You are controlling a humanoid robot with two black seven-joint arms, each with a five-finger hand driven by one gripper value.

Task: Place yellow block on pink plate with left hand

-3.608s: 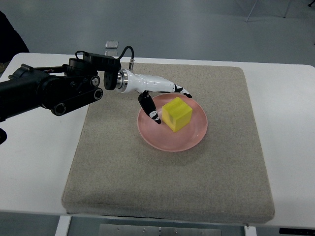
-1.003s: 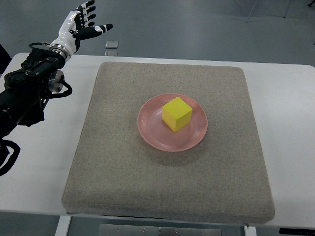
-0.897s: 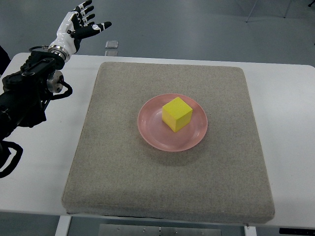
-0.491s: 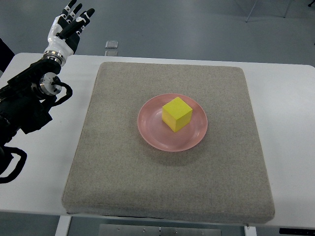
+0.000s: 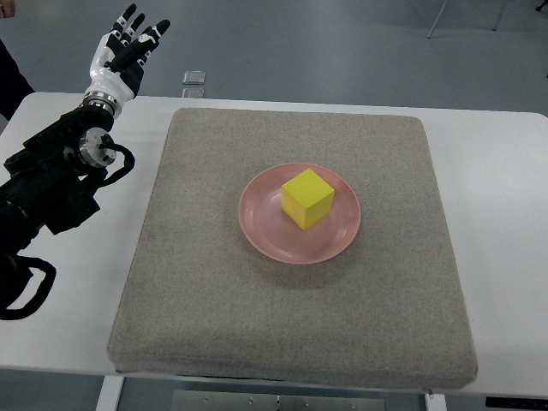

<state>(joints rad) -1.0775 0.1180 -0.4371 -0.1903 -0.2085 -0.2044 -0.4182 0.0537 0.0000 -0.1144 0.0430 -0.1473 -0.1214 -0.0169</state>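
— Where's the yellow block (image 5: 307,198) now?

— Sitting flat on the pink plate (image 5: 264,235), a little toward its far side, so I'd judge the placing done. The plate rests near the middle of the grey mat (image 5: 205,291) — soft footing on the white counter (image 5: 505,197).

— And the left robot hand (image 5: 125,50)?

— Raised off by the counter's far left corner, well apart from the plate, fingers (image 5: 139,23) spread and holding nothing — likely parked there to keep clear of the work.
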